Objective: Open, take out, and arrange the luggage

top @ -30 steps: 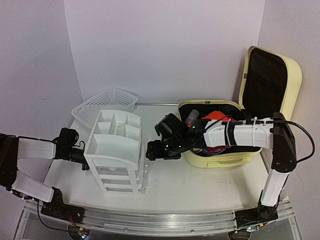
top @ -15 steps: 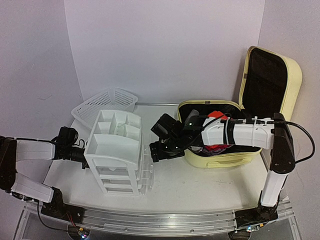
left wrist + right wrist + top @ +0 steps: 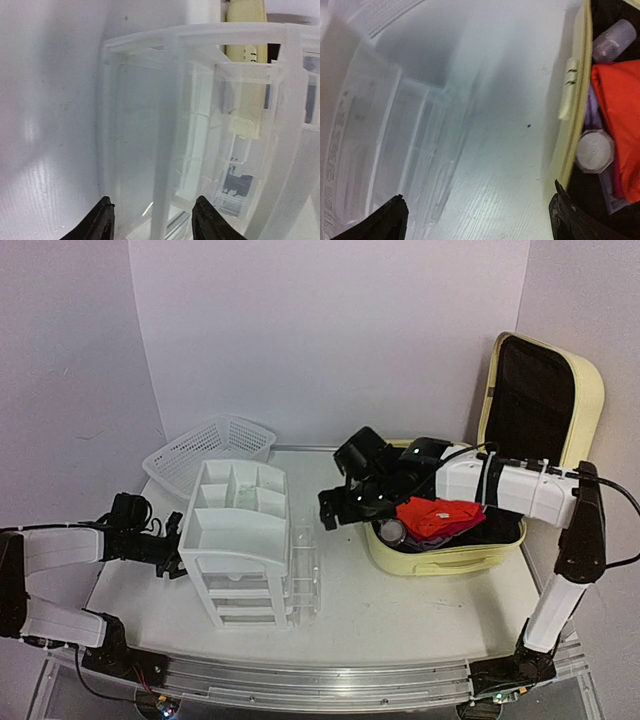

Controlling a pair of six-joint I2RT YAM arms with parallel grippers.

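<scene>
1. The luggage (image 3: 450, 558) lies open at the right rear of the tabletop (image 3: 400, 610). Its lid stands upright by the right wall, and a red cloth (image 3: 440, 515) lies inside.
2. The right claw (image 3: 335, 512) hangs just left of the luggage's left rim, over the tabletop between it and the white drawer organizer (image 3: 235, 540). Its fingers are wide apart and hold nothing.
3. The left claw (image 3: 155, 225) is at the organizer's left side, well apart from the luggage. Its fingers are parted and straddle a white frame post.
</scene>
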